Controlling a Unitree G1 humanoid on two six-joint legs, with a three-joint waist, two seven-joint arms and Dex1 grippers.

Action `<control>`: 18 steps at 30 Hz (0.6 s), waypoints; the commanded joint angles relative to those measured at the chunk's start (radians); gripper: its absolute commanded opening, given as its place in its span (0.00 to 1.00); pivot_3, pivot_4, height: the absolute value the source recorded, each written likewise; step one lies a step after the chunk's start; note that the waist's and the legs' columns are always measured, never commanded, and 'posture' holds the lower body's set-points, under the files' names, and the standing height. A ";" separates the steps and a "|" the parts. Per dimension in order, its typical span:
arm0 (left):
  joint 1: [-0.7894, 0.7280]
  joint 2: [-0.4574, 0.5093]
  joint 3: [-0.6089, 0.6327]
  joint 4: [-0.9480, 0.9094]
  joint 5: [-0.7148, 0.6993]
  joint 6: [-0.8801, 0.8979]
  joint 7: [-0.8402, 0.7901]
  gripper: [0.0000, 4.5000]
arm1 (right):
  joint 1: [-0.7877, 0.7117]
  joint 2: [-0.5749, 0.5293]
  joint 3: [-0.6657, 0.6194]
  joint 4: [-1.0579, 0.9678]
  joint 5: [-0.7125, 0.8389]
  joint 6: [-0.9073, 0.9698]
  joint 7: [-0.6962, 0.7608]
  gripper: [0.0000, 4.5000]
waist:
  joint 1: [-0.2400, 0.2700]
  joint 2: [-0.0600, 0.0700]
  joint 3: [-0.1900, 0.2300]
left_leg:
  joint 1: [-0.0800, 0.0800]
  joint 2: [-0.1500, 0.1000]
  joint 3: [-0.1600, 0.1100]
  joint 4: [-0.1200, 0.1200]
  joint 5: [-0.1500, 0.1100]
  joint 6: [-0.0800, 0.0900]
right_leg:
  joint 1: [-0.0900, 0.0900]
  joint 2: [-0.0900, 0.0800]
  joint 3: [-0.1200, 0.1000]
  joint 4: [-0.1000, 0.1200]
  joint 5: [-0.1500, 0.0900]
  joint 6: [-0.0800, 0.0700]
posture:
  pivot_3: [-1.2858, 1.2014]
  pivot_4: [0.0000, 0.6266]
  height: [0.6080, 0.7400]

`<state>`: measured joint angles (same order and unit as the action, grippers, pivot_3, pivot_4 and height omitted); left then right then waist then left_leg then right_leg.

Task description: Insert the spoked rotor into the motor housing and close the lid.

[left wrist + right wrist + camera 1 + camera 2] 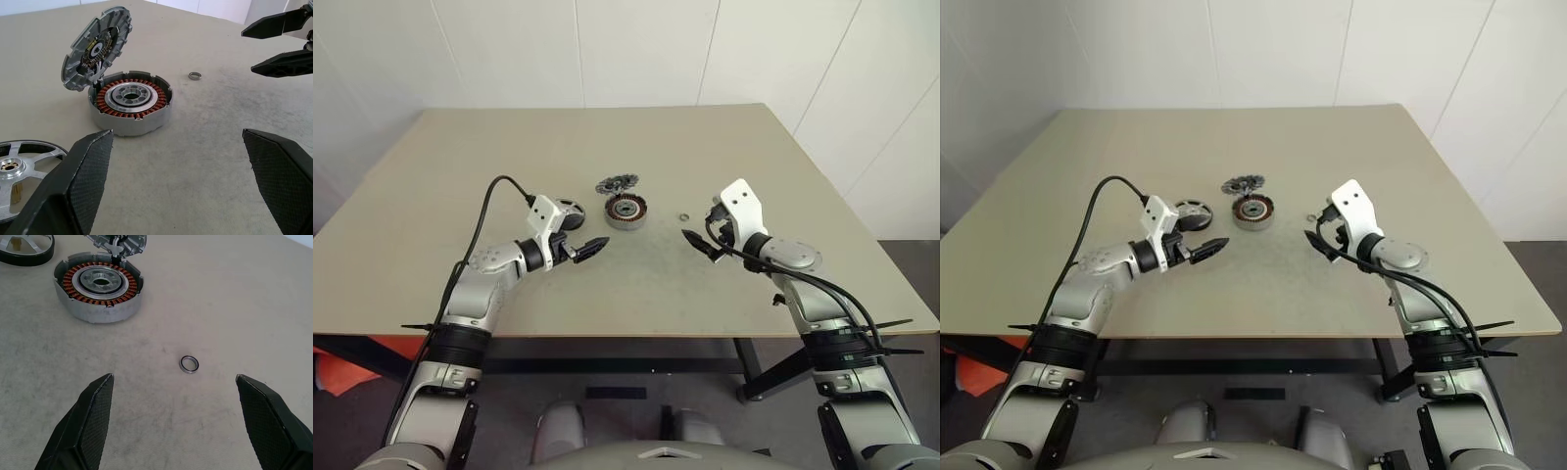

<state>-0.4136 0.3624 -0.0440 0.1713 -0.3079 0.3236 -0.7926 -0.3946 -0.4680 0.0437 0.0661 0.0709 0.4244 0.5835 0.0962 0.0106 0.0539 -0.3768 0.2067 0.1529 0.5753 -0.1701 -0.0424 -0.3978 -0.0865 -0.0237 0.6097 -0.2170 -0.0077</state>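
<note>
The spoked rotor [22, 159] lies flat on the table [431, 196] just beside the released left end effector [590, 248], left of the open-lidded motor housing [626, 210], while the released right end effector [697, 243] hovers farther off.

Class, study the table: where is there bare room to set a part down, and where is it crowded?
Bare: the table behind the parts, and the front strip between left pincer and right pincer. Crowded: mid-table, where spoked rotor, motor housing, its open lid and small ring cluster.
</note>
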 commanded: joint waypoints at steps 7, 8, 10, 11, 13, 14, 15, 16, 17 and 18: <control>-0.016 0.005 0.022 -0.033 -0.009 -0.011 0.004 0.99 | -0.030 0.002 0.008 -0.014 -0.010 -0.020 -0.004 1.00 | 0.000 0.000 0.000 | 0.000 0.000 0.000 0.000 0.000 0.000 | 0.000 0.000 0.000 0.000 0.000 0.000 | 0.52 0.00 1.00; -0.016 0.005 0.022 -0.033 -0.009 -0.012 0.005 0.99 | -0.030 0.002 0.008 -0.013 -0.010 -0.020 -0.003 1.00 | 0.000 0.000 0.000 | 0.000 0.000 0.000 0.000 0.000 0.000 | 0.000 0.000 0.000 0.000 0.000 0.000 | 0.52 0.00 1.00; -0.016 0.005 0.022 -0.033 -0.008 -0.013 0.005 0.99 | -0.031 0.004 0.009 -0.012 -0.012 -0.021 -0.003 1.00 | 0.000 0.000 0.000 | 0.000 0.000 0.000 0.000 0.000 0.000 | 0.000 0.000 0.000 0.000 0.000 0.000 | 0.52 0.00 1.00; -0.016 0.005 0.022 -0.032 -0.008 -0.013 0.005 0.99 | -0.032 0.005 0.010 -0.012 -0.013 -0.021 -0.003 1.00 | 0.000 0.000 0.000 | 0.000 0.000 0.000 0.000 0.000 0.000 | 0.000 0.000 0.000 0.000 0.000 0.000 | 0.52 0.00 1.00; -0.016 0.005 0.022 -0.033 -0.008 -0.013 0.006 0.99 | -0.034 0.005 0.010 -0.010 -0.014 -0.022 -0.002 1.00 | 0.000 0.000 0.000 | 0.000 0.000 0.000 0.000 0.000 0.000 | 0.000 0.000 0.000 0.001 0.000 0.000 | 0.52 0.00 1.00; -0.016 0.005 0.022 -0.033 -0.007 -0.013 0.006 0.99 | -0.034 0.004 0.009 -0.009 -0.015 -0.023 -0.002 1.00 | 0.000 0.000 0.000 | 0.000 0.000 0.000 0.000 0.000 0.000 | 0.000 0.000 0.000 0.001 0.000 0.000 | 0.52 0.00 1.00; -0.016 0.005 0.023 -0.033 -0.007 -0.013 0.006 0.99 | -0.035 0.004 0.009 -0.008 -0.015 -0.023 -0.001 1.00 | 0.000 0.000 0.000 | 0.000 0.000 0.000 0.000 0.000 0.000 | 0.000 0.000 0.000 0.001 0.000 0.000 | 0.52 0.00 1.00; -0.016 0.006 0.023 -0.033 -0.008 -0.013 0.006 0.99 | -0.035 0.004 0.009 -0.007 -0.015 -0.024 -0.001 1.00 | 0.000 0.000 0.000 | 0.000 0.000 0.000 0.001 0.000 0.000 | 0.000 0.000 0.000 0.001 0.000 0.000 | 0.52 0.00 1.00; -0.016 0.006 0.023 -0.032 -0.008 -0.014 0.006 0.99 | -0.035 0.004 0.009 -0.006 -0.016 -0.024 0.000 1.00 | 0.000 0.000 0.000 | 0.000 0.000 0.000 0.001 0.000 0.000 | 0.000 0.000 0.000 0.001 0.000 0.000 | 0.52 0.00 1.00; -0.016 0.006 0.024 -0.032 -0.008 -0.014 0.006 0.99 | -0.035 0.004 0.009 -0.006 -0.016 -0.024 0.000 1.00 | 0.000 0.000 0.000 | 0.000 0.000 0.000 0.001 0.000 0.000 | 0.000 0.000 0.000 0.001 0.000 0.000 | 0.52 0.00 1.00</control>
<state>-0.4136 0.3627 -0.0424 0.1713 -0.3079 0.3236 -0.7907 -0.4066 -0.4645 0.0519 0.0692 0.0552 0.4195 0.5850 0.0962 0.0106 0.0539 -0.3768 0.2066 0.1529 0.5759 -0.1701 -0.0424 -0.3978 -0.0865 -0.0236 0.6109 -0.2170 -0.0077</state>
